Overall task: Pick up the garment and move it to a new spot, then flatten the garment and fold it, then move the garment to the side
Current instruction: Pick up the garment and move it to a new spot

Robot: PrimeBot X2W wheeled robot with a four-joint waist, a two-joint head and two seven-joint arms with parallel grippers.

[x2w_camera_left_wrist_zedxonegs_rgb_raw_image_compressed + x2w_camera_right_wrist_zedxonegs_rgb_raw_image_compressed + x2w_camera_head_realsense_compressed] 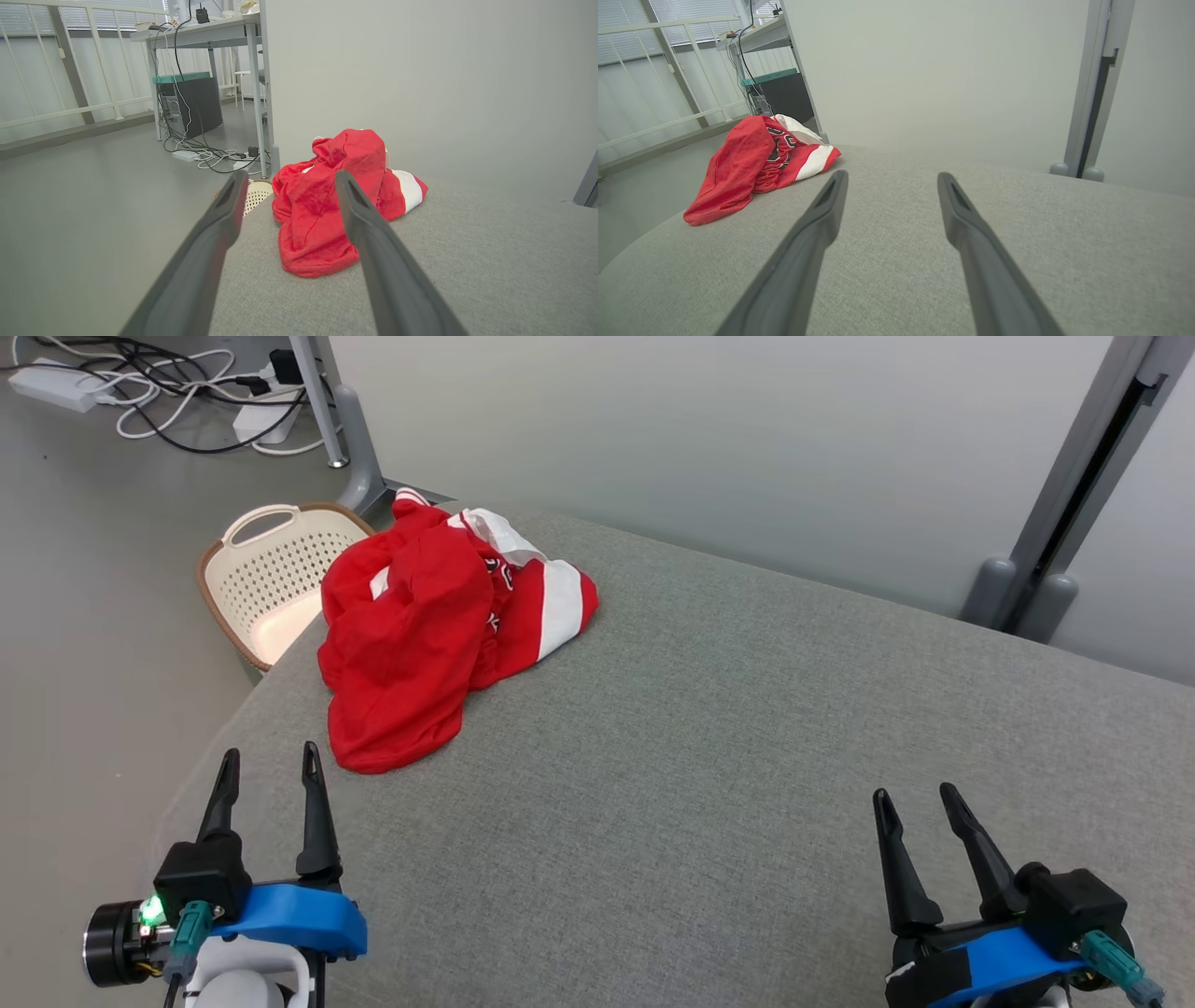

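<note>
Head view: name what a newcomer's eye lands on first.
The crumpled red-and-white garment, heaped at the far left corner of the grey surface. Beside it, a cream basket stands on the floor. The left gripper and right gripper sit near, fingers spread, empty.

The basket [280, 569], at 10 o'clock in the head view, is half hidden behind the edge of the grey fabric surface [700, 756] and the crumpled garment [411, 644]. The black print [777, 150] on the garment is buried in folds and unreadable. In the left wrist view, 1 finger [369, 224] of the left gripper [290, 179] covers part of the garment. At 5 o'clock in the head view, the base of the right gripper [913, 795] is cut off by the bottom edge. At 11 o'clock the cables [168, 401] run off the top edge.
</note>
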